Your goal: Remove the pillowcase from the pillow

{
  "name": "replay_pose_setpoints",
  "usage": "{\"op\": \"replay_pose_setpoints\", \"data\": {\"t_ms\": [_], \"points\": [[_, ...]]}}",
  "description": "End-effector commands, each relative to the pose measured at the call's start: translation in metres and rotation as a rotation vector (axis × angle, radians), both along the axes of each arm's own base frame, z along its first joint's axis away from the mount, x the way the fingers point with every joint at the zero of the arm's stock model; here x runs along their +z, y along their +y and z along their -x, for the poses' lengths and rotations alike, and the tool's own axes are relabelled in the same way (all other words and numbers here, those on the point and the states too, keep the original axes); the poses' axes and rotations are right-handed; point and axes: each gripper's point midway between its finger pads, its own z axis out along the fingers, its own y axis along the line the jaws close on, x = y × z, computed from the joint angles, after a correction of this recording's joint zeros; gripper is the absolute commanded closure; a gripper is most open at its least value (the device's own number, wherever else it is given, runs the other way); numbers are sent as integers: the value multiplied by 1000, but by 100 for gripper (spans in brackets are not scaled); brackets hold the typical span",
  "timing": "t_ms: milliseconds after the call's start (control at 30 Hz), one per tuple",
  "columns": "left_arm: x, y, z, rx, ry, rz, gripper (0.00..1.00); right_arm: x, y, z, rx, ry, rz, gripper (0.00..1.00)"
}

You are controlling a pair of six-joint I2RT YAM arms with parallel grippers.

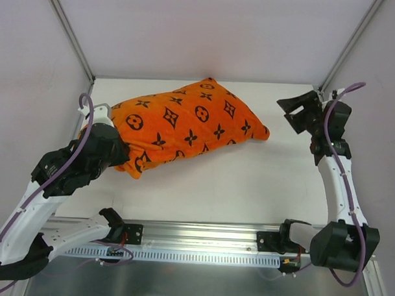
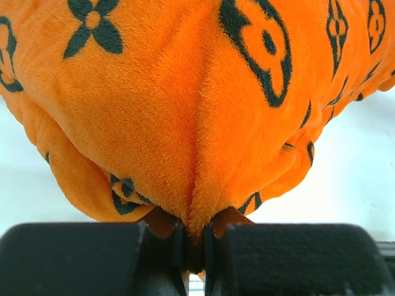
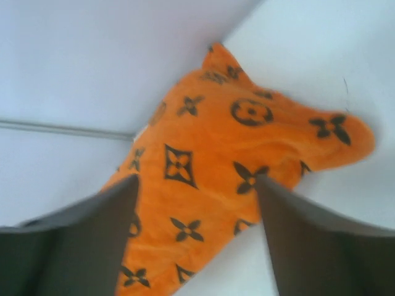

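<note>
The pillowcase (image 1: 192, 125) lay stuffed on the table (image 1: 261, 189), running from eight o'clock to two o'clock, with the pillow inside wholly hidden. It looked plush, soft and light and would likely bunch, so a corner seemed the best hold. The left gripper (image 2: 194, 237) clenched a fold at its eight o'clock end. The right gripper (image 1: 297, 112) hung spread at three o'clock, apart.

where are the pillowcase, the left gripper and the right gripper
pillowcase (image 1: 185, 125) top external view, middle of the orange fabric
left gripper (image 2: 194, 246) left wrist view, between fingertips shut on a fabric fold
right gripper (image 3: 196, 191) right wrist view, gap between its open fingertips
</note>
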Motion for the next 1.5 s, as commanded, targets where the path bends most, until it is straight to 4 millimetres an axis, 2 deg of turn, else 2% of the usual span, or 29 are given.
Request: {"op": "replay_pose_setpoints", "data": {"t_ms": [0,67,100,133,200,233,300,333,433,500,533,667,800,867,900,933,967,1000,1033,1067,1100,1167,1200,1267,1300,1333,1367,1400,1467], "points": [[15,7,-13,49,-79,-14,100,-82,19,-4,73,205,-124,12],[12,7,-14,51,-71,-13,100,-101,25,-10,57,276,-219,5],[11,6,-14,53,-69,-13,100,-100,27,-18,56,259,-247,3],[10,7,-14,55,-70,-17,100,-114,29,-25,49,297,-275,2],[9,8,-13,58,-69,-16,100,-121,29,-35,3,328,-331,0],[9,8,-13,59,-68,-18,100,-133,28,-41,-17,355,-345,3],[6,8,-13,60,-63,-22,100,-138,29,-51,-53,373,-396,4],[4,8,-13,59,-58,-24,100,-150,28,-57,-68,402,-417,4],[3,8,-13,60,-55,-23,100,-156,30,-72,-111,428,-470,4],[4,9,-12,60,-61,-20,100,-168,33,-80,-144,472,-517,4],[4,9,-12,60,-62,-20,100,-182,37,-82,-153,514,-534,4],[6,11,-10,59,-70,-17,100,-205,46,-93,-208,570,-627,4],[5,11,-7,55,-67,-8,100,-218,63,-108,-208,590,-667,4],[4,12,-6,54,-65,-4,100,-211,78,-117,-157,576,-688,2],[4,12,-5,56,-65,-4,100,-206,83,-119,-138,558,-692,12],[3,13,-5,56,-61,-7,100,-201,85,-120,-127,531,-693,48],[3,13,-5,57,-62,-5,100,-198,85,-119,-127,522,-690,72],[2,13,-5,58,-61,-5,100,-184,82,-118,-122,490,-686,92],[2,13,-5,56,-61,-4,100,-178,78,-115,-123,468,-659,99],[2,12,-5,55,-58,-7,100,-175,75,-111,-123,458,-637,99],[2,12,-5,56,-59,-9,100,-157,68,-104,-135,435,-614,99],[4,13,-6,56,-61,-19,100,-142,60,-93,-119,399,-534,99],[6,14,-6,58,-66,-22,100,-118,53,-87,-112,349,-515,99],[11,17,-8,61,-78,-43,100,-105,42,-73,-107,324,-435,99],[20,19,-8,65,-98,-38,100,-95,39,-67,-103,304,-405,99],[32,25,-8,76,-130,-43,100,-72,19,-55,-127,254,-348,99],[39,28,-8,81,-147,-47,100,-60,13,-48,-131,228,-313,99],[46,30,-8,86,-167,-49,100,-59,6,-35,-151,256,-271,99],[72,39,-7,102,-228,-50,100,-12,-8,-14,-145,145,-159,99]]}}
